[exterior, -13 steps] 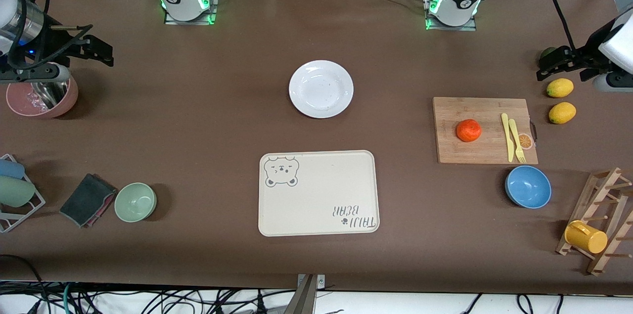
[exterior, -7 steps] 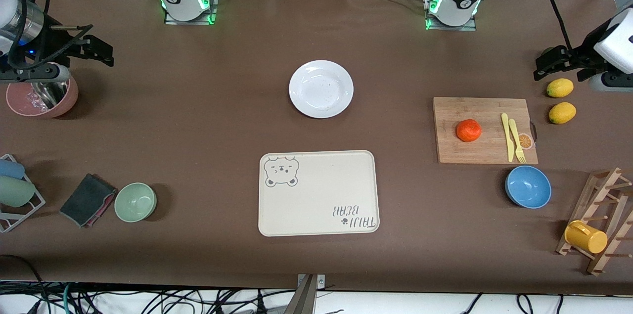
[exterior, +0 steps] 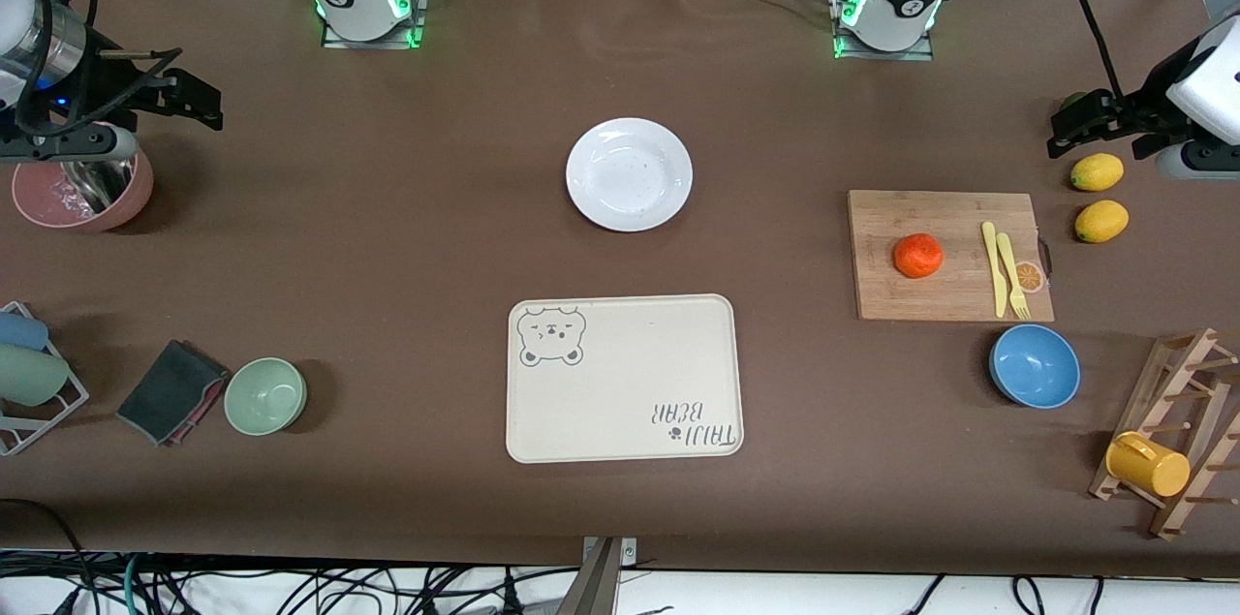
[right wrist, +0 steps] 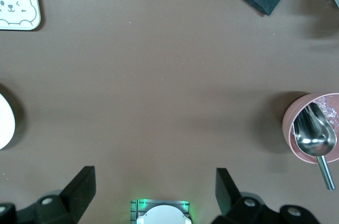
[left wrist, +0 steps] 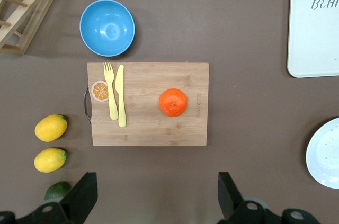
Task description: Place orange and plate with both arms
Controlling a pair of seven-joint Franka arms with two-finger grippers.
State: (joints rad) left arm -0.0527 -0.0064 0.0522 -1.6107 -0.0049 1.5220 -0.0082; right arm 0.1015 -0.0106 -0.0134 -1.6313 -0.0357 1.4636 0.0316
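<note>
The orange [exterior: 917, 255] sits on a wooden cutting board [exterior: 945, 300] toward the left arm's end of the table; it also shows in the left wrist view [left wrist: 173, 102]. The white plate [exterior: 629, 174] lies mid-table, farther from the front camera than the bear tray. Its edge shows in the left wrist view [left wrist: 326, 155] and in the right wrist view [right wrist: 4, 123]. My left gripper [exterior: 1100, 119] is open and empty in the air over the table beside the lemons; the left wrist view [left wrist: 157, 197] shows it too. My right gripper [exterior: 160, 97] is open and empty above the table beside the pink bowl [exterior: 82, 199]; the right wrist view [right wrist: 153, 192] shows it too.
A cream bear tray [exterior: 620, 378] lies nearer the front camera than the plate. A yellow knife and fork [exterior: 1003, 268] lie on the board. Two lemons [exterior: 1097, 171], a blue bowl [exterior: 1035, 365] and a rack with a yellow cup [exterior: 1148, 465] are nearby. A green bowl [exterior: 265, 395] and a dark cloth [exterior: 172, 390] lie at the right arm's end.
My left gripper is still over the table beside the lemons. The right arm, the orange and the plate have not moved.
</note>
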